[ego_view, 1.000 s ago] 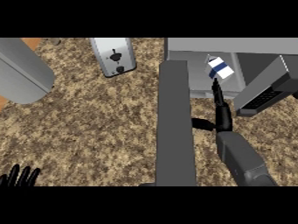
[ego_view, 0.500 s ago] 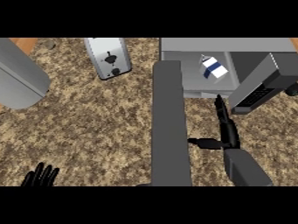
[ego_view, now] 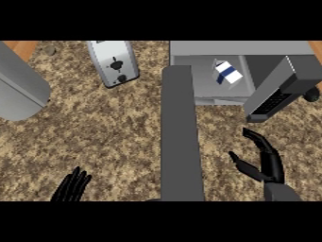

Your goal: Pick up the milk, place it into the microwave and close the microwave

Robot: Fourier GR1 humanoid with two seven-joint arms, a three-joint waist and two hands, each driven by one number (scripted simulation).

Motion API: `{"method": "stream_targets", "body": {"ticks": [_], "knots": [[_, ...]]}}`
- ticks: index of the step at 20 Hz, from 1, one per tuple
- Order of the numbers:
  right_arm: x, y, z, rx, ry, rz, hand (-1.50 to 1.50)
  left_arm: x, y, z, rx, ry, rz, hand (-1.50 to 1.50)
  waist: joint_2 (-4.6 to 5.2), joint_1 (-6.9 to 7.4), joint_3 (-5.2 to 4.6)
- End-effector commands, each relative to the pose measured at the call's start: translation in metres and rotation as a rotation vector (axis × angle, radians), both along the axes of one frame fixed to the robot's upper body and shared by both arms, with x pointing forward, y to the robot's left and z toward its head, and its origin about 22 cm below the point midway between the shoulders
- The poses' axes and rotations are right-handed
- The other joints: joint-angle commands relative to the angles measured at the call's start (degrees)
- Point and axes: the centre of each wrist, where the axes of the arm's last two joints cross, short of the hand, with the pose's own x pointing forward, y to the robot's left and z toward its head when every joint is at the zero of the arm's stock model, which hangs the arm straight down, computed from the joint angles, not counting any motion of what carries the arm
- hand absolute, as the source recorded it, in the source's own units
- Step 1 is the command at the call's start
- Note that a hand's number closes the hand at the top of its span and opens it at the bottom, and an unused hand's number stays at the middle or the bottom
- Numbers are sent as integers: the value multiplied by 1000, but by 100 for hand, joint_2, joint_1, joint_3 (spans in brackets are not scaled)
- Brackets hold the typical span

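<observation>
The milk carton, white with a blue band, lies on its side inside the open grey microwave at the upper right. The microwave's door swings out toward me as a long grey slab down the middle of the view. My right hand is open, fingers curved, just right of the door and well below the microwave's opening, holding nothing. My left hand rests open at the lower left edge.
A silver toaster lies on the speckled counter at the top centre. A large grey cylinder occupies the upper left. The microwave's dark control panel juts out at the right.
My right hand has drawn back from the microwave's opening toward me, leaving the milk inside. The left hand has shifted rightward along the lower edge.
</observation>
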Motion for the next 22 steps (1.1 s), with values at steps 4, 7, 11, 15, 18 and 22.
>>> {"method": "stream_targets", "body": {"ticks": [4,7,11,15,18,22], "knots": [[-37,-64,13,-6,-31,-41,-150,18,-20,6,116,21,-175,150,-7,-10,-1],[-72,-79,5,35,-39,-75,-150,37,-38,-5,196,-39,-188,150,2,-16,1],[-88,-110,19,92,-54,-100,-150,49,-72,-1,135,-2,-220,150,8,-3,2],[-91,-118,27,84,-63,-134,-150,89,-83,1,204,-48,-100,150,16,5,3],[-87,-125,33,67,-65,-129,-150,106,-100,-30,241,-54,-113,150,21,-1,1],[-105,-153,39,85,-55,-105,-150,116,-111,-28,350,9,-298,150,28,-32,9]]}}
